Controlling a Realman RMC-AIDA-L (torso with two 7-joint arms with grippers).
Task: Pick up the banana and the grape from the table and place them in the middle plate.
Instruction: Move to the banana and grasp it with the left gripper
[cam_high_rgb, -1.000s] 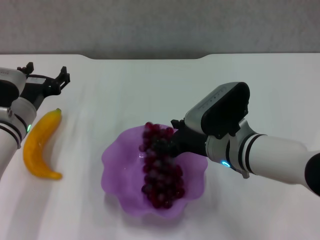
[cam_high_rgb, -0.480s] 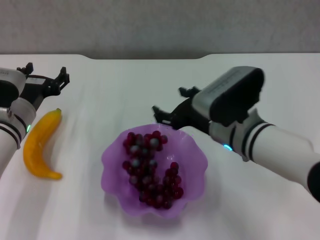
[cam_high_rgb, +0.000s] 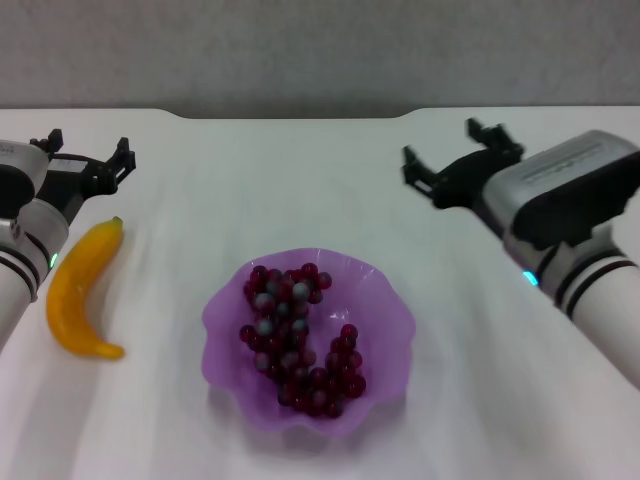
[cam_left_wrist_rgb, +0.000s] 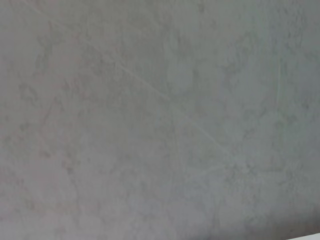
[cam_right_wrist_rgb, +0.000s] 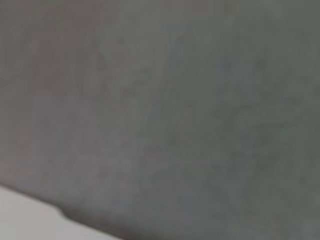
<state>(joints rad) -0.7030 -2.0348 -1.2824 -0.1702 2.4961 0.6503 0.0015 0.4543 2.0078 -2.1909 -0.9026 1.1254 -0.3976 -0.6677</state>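
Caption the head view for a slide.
Grape in the middle plate; banana on the table; both hands open, left, right.

Grey mottled wall (cam_high_rgb: 320, 50) behind far edge; fills both wrist views (cam_left_wrist_rgb: 160, 120).

The plate (cam_high_rgb: 385, 300) looks like translucent glossy plastic; the banana (cam_high_rgb: 78, 290) is smooth and shiny; the grapes (cam_high_rgb: 295, 340) glisten; the desk (cam_high_rgb: 300, 180) is matt white.

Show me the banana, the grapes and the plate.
banana (cam_high_rgb: 80, 290), head view, mid-body.
grapes (cam_high_rgb: 295, 335), head view, centre of bunch.
plate (cam_high_rgb: 392, 318), head view, bare right rim.
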